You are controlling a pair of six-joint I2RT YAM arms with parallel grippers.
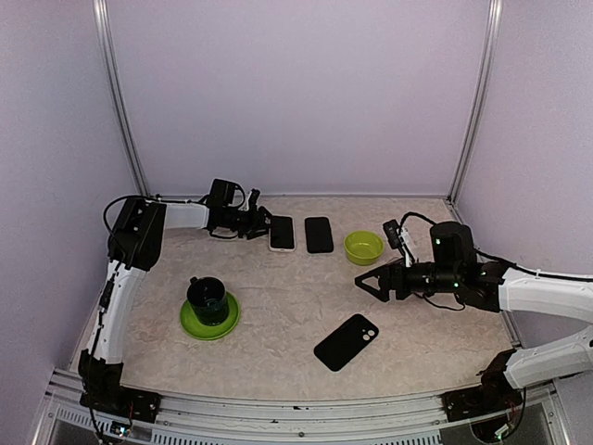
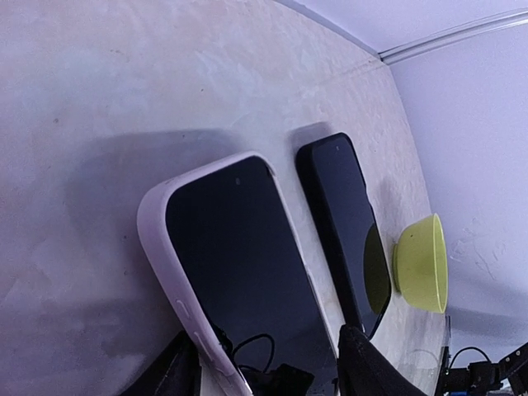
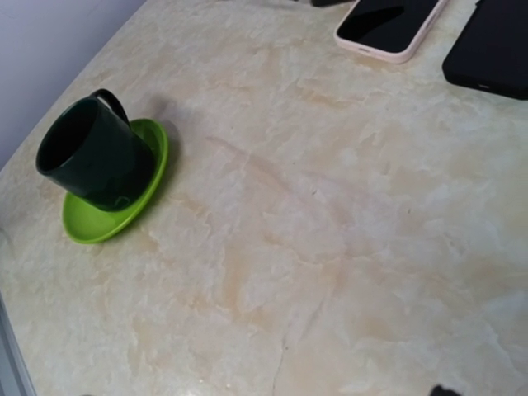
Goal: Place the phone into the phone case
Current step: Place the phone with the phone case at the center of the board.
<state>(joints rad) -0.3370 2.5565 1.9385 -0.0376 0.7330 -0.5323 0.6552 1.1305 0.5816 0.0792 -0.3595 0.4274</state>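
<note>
A phone with a dark screen lies flat in a pinkish-white phone case [image 1: 281,233] at the back of the table; it also shows as the cased phone [image 2: 239,264] in the left wrist view and the same case [image 3: 388,25] in the right wrist view. My left gripper [image 1: 259,225] straddles its near end, jaws open, with one finger [image 2: 169,371] and the other finger [image 2: 371,367] close beside the case's edges. A bare black phone [image 2: 342,223] lies right beside it. My right gripper [image 1: 369,286] hovers open and empty over the table's right half.
A yellow-green bowl [image 1: 364,247] stands right of the black phone [image 1: 319,235]. Another black phone-shaped slab with a camera cutout [image 1: 346,341] lies near the front. A dark green mug [image 1: 208,297] sits on a green saucer [image 1: 188,322] at the left.
</note>
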